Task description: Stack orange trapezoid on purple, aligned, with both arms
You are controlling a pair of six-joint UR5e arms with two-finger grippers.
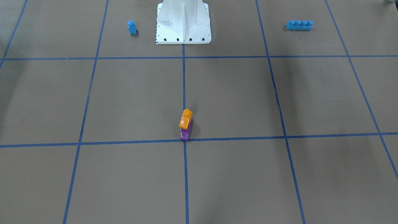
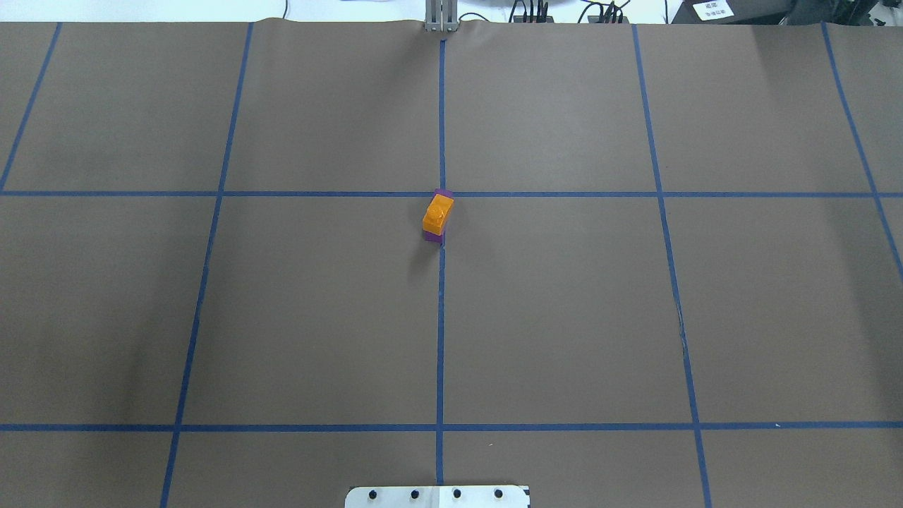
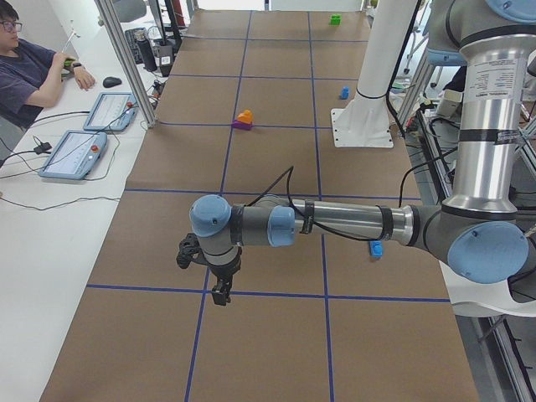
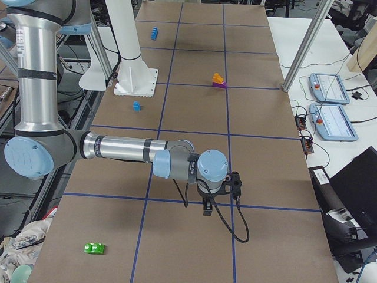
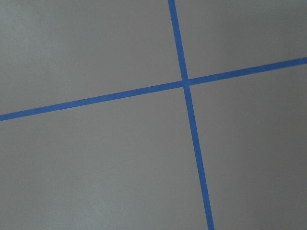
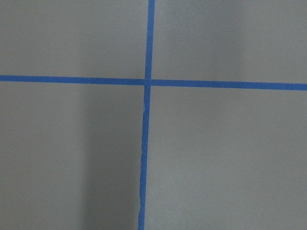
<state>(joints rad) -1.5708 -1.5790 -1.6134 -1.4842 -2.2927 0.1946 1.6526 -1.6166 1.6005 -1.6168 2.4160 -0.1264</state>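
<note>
The orange trapezoid [image 1: 186, 119] sits on top of the purple brick [image 1: 185, 134] at a tape crossing in the middle of the table. It also shows in the overhead view [image 2: 437, 214], where purple [image 2: 432, 238] peeks out at both ends. No gripper touches the stack. My left gripper [image 3: 219, 293] hangs over the table far from it, seen only in the exterior left view. My right gripper [image 4: 207, 207] shows only in the exterior right view. I cannot tell whether either is open or shut. Both wrist views show only brown table and blue tape.
A small blue one-stud brick [image 1: 132, 27] and a long blue four-stud brick [image 1: 299, 25] flank the white robot base [image 1: 183, 25]. A green brick [image 4: 94, 248] lies near the right end of the table. An operator [image 3: 25, 67] sits at the side desk.
</note>
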